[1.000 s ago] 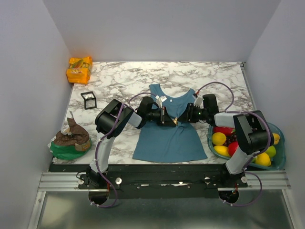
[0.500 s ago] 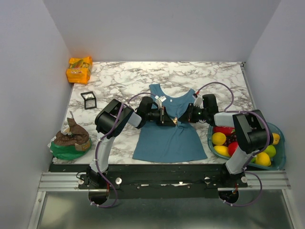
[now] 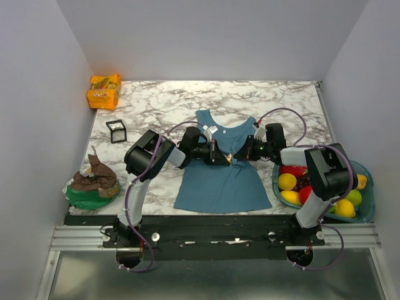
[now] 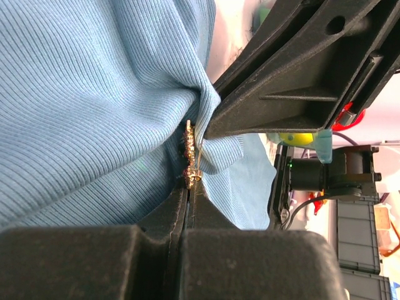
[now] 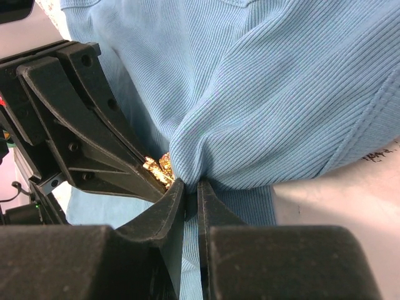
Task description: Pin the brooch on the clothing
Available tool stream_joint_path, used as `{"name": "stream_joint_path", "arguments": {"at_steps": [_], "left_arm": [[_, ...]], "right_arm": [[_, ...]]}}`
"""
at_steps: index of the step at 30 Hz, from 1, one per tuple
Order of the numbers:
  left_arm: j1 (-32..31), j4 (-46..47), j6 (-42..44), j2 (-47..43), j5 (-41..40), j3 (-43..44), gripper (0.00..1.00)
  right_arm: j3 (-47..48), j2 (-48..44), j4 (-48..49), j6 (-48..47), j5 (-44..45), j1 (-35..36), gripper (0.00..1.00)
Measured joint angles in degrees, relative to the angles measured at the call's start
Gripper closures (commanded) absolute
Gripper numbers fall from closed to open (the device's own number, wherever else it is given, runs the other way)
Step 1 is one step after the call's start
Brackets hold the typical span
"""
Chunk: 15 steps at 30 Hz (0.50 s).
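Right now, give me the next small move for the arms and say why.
Probably have the left gripper nudge the brooch slightly further into the fold while the right gripper holds firm. The brooch sits pinched in the left gripper, right against a bunched ridge of the tank top that the right gripper clamps. Whether the pin has pierced the fabric cannot be seen.
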Motion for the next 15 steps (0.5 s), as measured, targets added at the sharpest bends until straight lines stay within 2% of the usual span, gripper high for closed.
{"name": "stream_joint_path", "arguments": {"at_steps": [13, 15], "left_arm": [[-0.57, -2.62, 2.8, -2.05, -2.32, -1.03, 0.99], [-0.63, -3.41, 3.28, -2.56, -2.64, -1.09, 0.9]], "right_arm": [[-0.76, -1.99, 1.11, 2.19, -0.13, 0.2, 0.55], [-0.76, -3.21, 1.09, 2.38, -0.13, 0.22, 0.52]]}}
